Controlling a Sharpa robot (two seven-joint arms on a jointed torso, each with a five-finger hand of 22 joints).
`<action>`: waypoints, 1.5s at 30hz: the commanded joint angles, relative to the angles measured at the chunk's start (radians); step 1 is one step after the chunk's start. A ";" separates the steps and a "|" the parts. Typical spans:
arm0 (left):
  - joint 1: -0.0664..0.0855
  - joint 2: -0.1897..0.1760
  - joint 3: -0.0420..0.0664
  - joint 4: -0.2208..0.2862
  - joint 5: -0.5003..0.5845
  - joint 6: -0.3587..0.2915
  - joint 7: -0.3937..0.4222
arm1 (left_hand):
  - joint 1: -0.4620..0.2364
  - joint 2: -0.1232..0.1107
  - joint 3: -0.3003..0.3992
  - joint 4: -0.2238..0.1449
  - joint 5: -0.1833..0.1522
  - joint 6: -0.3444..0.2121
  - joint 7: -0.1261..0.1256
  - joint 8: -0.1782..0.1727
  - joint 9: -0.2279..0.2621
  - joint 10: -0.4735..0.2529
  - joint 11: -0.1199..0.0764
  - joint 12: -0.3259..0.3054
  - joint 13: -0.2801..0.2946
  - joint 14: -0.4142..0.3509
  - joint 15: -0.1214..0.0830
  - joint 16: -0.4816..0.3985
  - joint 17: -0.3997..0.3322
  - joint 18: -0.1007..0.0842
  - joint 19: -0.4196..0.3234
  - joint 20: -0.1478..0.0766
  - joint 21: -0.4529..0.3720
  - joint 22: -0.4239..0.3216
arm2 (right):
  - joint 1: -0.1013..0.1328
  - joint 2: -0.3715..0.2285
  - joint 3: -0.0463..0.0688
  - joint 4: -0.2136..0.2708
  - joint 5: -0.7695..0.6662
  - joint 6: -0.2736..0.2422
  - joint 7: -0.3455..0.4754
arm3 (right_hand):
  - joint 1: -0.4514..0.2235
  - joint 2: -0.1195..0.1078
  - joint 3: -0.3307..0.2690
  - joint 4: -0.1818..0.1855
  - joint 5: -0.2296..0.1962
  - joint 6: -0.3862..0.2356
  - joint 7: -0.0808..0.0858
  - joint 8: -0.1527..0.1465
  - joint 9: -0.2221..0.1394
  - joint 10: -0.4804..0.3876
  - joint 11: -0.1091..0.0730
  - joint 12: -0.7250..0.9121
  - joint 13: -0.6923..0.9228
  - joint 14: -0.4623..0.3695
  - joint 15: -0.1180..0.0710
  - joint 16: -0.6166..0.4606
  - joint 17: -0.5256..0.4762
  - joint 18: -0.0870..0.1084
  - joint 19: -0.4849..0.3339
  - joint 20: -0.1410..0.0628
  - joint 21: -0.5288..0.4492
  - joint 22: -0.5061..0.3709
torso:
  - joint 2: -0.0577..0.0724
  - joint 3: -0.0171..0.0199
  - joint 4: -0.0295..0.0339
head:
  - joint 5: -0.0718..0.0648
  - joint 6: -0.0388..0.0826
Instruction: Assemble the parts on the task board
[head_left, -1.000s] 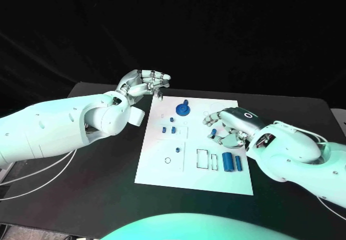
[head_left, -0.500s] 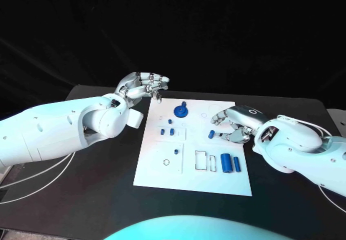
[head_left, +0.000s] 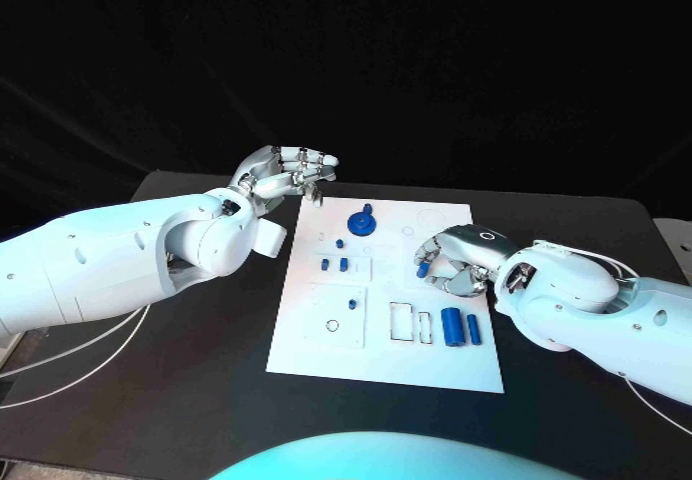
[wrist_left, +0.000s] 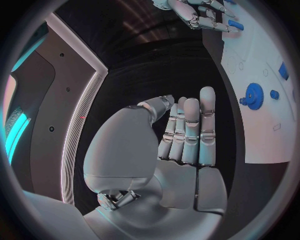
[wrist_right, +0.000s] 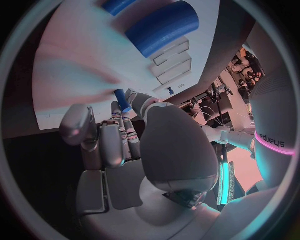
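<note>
- Right silver many-fingered hand over the flat white task board, reaching for a small blue cylindrical peg at its fingertips (peg also at).
- Two larger blue cylinders lying on the board on the near side of that hand.
- Left silver hand beyond the board's far corner, fingers curled inward, holding nothing; blue gear-shaped part near it.

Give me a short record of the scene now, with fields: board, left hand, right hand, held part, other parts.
board: white task board flat on the black table
left hand: left hand above the table beside the board's far left corner, fingers curled in, holding nothing
right hand: right hand over the board's right side
held part: none yet; small blue peg at the right hand's fingertips
other parts: blue gear; two blue cylinders lying side by side
</note>
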 joint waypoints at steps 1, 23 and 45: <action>0.001 0.001 0.001 0.001 0.003 0.015 0.003 | 0.002 0.007 0.001 -0.005 0.003 -0.006 -0.002 0.006 0.001 -0.009 0.001 0.004 0.001 -0.005 0.002 -0.001 -0.001 0.007 0.001 0.004 -0.004 -0.001 | -0.002 0.006 0.000 -0.004 -0.035 0.005 -0.008 | 0.001 0.005 0.020 0.005 -0.002 0.018 0.000 0.008 -0.001 0.021 -0.001 0.011 -0.004 0.028 -0.005 0.009 0.008 0.000 0.012 -0.001 0.023 0.013 | 0.001 -0.0014 0.0011 | -0.002 -0.001; 0.001 -0.001 0.001 0.002 0.002 0.016 0.000 | 0.002 0.007 0.001 -0.005 0.003 -0.006 -0.002 0.006 0.001 -0.009 0.001 0.004 0.001 -0.005 0.002 -0.001 -0.001 0.007 0.001 0.004 -0.004 -0.001 | -0.004 0.021 -0.001 -0.012 -0.054 -0.064 -0.057 | -0.028 0.023 0.072 0.032 0.005 0.078 -0.009 0.044 0.012 0.087 -0.013 0.028 -0.014 0.033 -0.014 0.025 0.024 -0.012 0.033 -0.008 0.090 0.056 | 0.000 -0.0005 -0.0002 | -0.002 -0.006; 0.001 -0.002 0.001 0.002 0.002 0.016 -0.005 | 0.000 0.007 0.001 -0.005 0.002 -0.007 -0.001 0.007 0.002 -0.012 0.001 0.009 0.002 -0.005 0.002 -0.001 -0.002 0.006 0.001 0.004 -0.003 0.000 | -0.004 0.028 -0.001 -0.023 -0.085 0.017 -0.080 | -0.028 0.019 0.080 0.021 -0.001 0.097 -0.017 0.070 0.027 0.118 -0.022 0.025 -0.015 0.034 -0.022 0.030 0.028 -0.018 0.041 -0.017 0.123 0.078 | 0.000 -0.0004 -0.0001 | -0.003 -0.012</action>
